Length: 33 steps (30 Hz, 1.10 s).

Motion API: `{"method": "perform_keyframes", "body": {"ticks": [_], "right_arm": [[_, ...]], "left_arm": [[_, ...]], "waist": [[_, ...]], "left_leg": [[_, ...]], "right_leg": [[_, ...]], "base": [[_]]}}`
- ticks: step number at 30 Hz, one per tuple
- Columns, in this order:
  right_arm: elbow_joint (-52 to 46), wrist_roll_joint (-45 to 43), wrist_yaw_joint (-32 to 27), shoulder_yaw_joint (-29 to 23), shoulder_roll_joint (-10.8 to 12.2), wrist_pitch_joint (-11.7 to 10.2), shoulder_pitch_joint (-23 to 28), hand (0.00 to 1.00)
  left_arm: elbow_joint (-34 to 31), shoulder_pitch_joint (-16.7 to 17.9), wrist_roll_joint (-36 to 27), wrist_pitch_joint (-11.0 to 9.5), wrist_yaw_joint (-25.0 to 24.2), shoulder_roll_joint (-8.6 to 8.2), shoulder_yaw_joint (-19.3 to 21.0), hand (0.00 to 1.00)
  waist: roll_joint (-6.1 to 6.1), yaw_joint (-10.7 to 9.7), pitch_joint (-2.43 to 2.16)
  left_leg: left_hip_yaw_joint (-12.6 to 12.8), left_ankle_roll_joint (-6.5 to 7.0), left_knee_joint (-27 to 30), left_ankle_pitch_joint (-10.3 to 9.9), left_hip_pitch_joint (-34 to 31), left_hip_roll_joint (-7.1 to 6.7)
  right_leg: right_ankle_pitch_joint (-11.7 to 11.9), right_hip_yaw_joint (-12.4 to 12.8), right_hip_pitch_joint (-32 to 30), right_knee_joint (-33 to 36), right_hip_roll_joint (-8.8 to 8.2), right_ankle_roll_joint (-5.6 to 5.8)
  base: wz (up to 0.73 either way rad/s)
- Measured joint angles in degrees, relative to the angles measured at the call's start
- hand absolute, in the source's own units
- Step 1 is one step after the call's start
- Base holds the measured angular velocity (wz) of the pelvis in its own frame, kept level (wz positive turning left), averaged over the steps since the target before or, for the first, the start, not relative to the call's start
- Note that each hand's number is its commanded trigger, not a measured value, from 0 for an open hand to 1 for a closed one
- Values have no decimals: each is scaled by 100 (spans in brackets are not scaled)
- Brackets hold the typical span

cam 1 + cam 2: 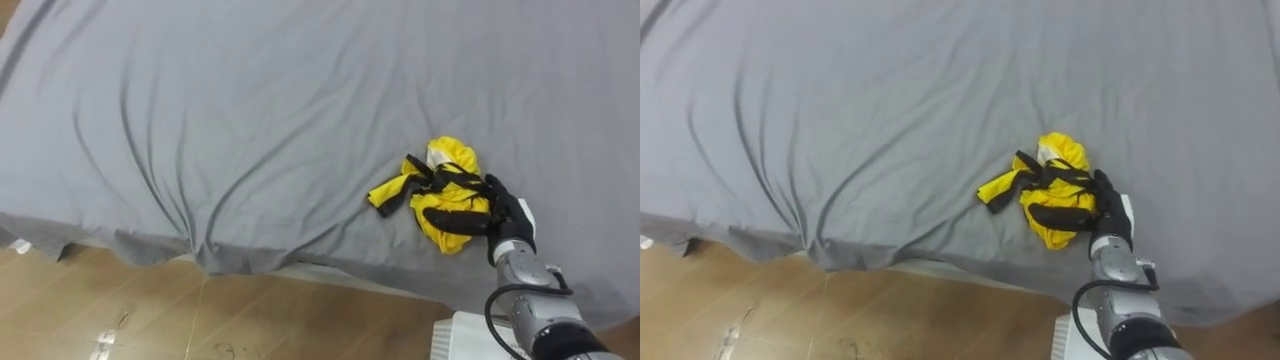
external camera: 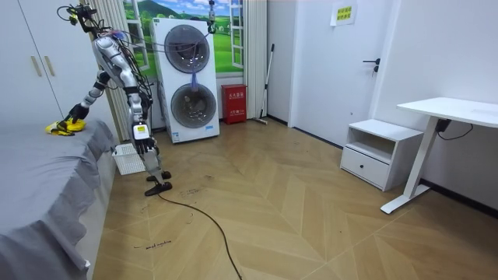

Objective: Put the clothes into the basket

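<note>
— What lies on the left?

— A wrinkled grey bed sheet (image 1: pixel 250 90) covering the mattress, its long folds running down to the near edge. Below that edge is a light wooden herringbone floor (image 1: pixel 150 310).

— And the clothes?

— Right of the middle, near the sheet's front edge, there is a crumpled yellow garment with black straps (image 1: pixel 445 195). It lies on the bed, one yellow-and-black end trailing to the left.

— Is a hand on it?

— Yes. The robot's black right hand (image 1: pixel 505 215) comes in from the lower right. Its fingers (image 1: pixel 450 216) curl over the lower part of the bundle, the thumb is on the upper side, but the cloth is not clamped between them.

— And from the room?

— The robot stands at the bedside and leans over the bed, right arm stretched out to the garment. Its left hand (image 2: pixel 140 131) hangs by its side; I cannot tell how it is set. A white latticed plastic basket (image 2: pixel 126 159) stands on the floor just beside the bed, at the robot's feet. Further right are two stacked white front-loading machines (image 2: pixel 187 82).
</note>
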Motion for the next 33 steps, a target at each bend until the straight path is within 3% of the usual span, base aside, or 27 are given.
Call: {"method": "perform_keyframes", "body": {"ticks": [1,2,3,4,10,15,20,33], "right_arm": [[1,-18,-2,0,0,0,0,0],[8,-52,-7,1,-1,0,-1,52],[29,-71,-15,1,-1,0,-1,65],[52,-69,-22,2,-3,-3,-5,100],[458,-58,-222,-5,-67,-72,-143,100],[941,-99,-208,-27,-279,-99,-317,100],[1146,-93,-126,-68,-368,-48,-402,100],[1274,51,69,-241,-614,13,-548,100]], "left_arm": [[1,0,-1,3,0,0,-1,0],[2,0,-3,9,0,-2,-11,0],[1,0,-7,14,0,-2,-34,0],[0,0,-3,14,0,-1,-51,0],[12,0,-2,52,0,-9,-106,0],[16,-1,-2,121,0,-28,-105,0],[34,-2,-2,120,-18,-24,-103,0],[119,2,-28,124,-117,-14,-105,0]], "waist": [[2,11,-1],[5,28,-2],[13,37,-6],[18,42,-8],[59,101,-2],[140,154,-2],[147,224,-4],[137,185,-1]], "left_leg": [[0,0,0,0,0,0],[-2,0,0,0,-2,0],[-16,0,0,0,-8,-2],[-26,0,0,1,-11,-3],[-60,0,1,4,-12,-12],[-66,-2,0,21,-27,-13],[-118,-12,-12,68,-103,-19],[-174,-5,-19,121,-304,-42]], "right_leg": [[0,-2,0,0,2,0],[0,-15,1,0,5,0],[0,-67,3,0,5,0],[0,-78,5,0,1,0],[0,-90,16,0,-4,0],[0,-148,2,0,-20,0],[0,-219,-64,12,-31,0],[0,-275,-237,38,-54,0]], "base": [[0],[4],[6],[7],[2],[1],[6],[3]]}}
